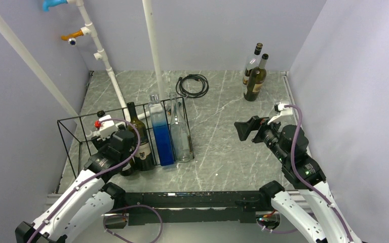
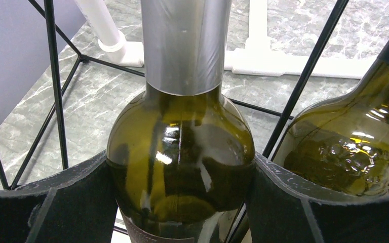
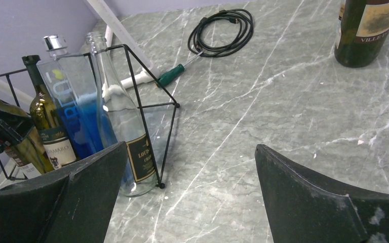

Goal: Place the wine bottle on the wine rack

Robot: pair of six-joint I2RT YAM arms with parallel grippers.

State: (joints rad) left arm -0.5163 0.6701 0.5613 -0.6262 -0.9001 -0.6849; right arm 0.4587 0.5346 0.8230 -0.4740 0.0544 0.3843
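Fingers (image 2: 66, 202) of the left arm are shut around a dark green wine bottle (image 2: 180, 162). One finger is on each side of its fat part, just under the shiny silver neck. The bottle is inside the wine rack (image 2: 56, 91), a black wire frame on the left side of the table (image 1: 233, 147). Seen from the right arm's camera, the bottle leans a bit. I cannot tell if its bottom touches the table.

Three more bottles stand in the rack to its right. First is another dark bottle (image 1: 141, 147), just beside the held one. Next is a tall one with blue water (image 1: 162, 136), and then a clear one (image 1: 181, 136) at the right end.

Fingers (image 3: 81, 202) of the right arm are wide apart and hold nothing. They hang over the right side of the table, well away from the rack.

A dark bottle and a clear one stand close together in the far right corner. A black cable (image 1: 192, 85) lies curled up at the far side. White pipes (image 1: 101, 55) rise behind the rack.
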